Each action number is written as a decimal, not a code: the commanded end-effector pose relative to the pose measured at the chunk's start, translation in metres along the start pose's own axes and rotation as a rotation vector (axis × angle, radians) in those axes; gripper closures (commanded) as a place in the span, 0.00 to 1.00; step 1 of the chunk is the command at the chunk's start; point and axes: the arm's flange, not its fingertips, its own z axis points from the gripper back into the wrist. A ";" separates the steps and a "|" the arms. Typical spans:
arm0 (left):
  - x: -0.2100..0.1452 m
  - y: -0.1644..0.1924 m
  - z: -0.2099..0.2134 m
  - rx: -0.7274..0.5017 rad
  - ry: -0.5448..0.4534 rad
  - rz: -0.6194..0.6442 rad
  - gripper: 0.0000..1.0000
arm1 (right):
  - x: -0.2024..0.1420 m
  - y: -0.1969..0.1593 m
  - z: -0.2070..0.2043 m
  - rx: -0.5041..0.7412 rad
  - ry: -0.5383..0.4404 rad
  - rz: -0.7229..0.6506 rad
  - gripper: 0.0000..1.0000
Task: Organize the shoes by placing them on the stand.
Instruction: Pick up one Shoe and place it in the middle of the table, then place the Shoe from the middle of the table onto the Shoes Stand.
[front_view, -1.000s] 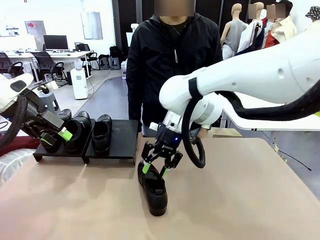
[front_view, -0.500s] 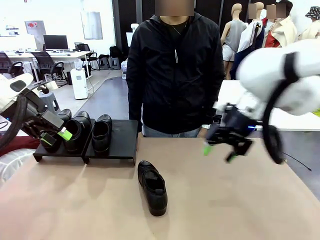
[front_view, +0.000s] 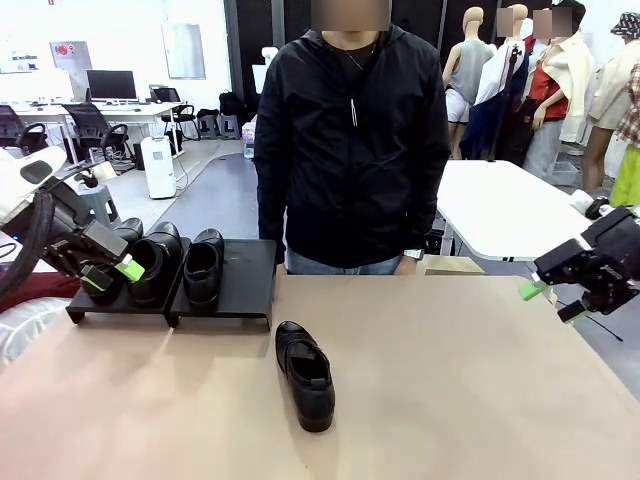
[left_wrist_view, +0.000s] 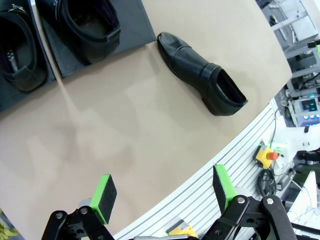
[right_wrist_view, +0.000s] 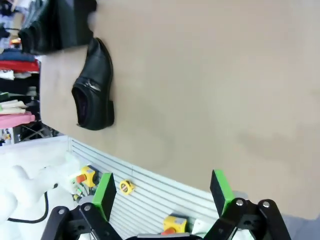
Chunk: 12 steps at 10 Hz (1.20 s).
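Lying alone on the tan table, one shoe sits well clear of both grippers—right gripper wide open, empty, at the table's edge; left gripper wide open before the stand—an office room behind the person.

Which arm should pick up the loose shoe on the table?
Probably left. The left gripper, jaws open, hovers at the stand, nearer the loose shoe than the right one; the right gripper hangs at the table's far right edge.

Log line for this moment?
left gripper: open, by stand | right gripper: open, table's right edge | loose shoe: on table
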 end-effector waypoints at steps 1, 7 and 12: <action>-0.002 0.000 0.001 -0.021 -0.005 -0.006 0.00 | -0.002 0.007 -0.004 -0.021 0.038 -0.034 0.00; -0.002 0.000 0.001 -0.021 -0.005 -0.006 0.00 | -0.002 0.007 -0.004 -0.021 0.038 -0.034 0.00; -0.002 0.000 0.001 -0.021 -0.005 -0.006 0.00 | -0.002 0.007 -0.004 -0.021 0.038 -0.034 0.00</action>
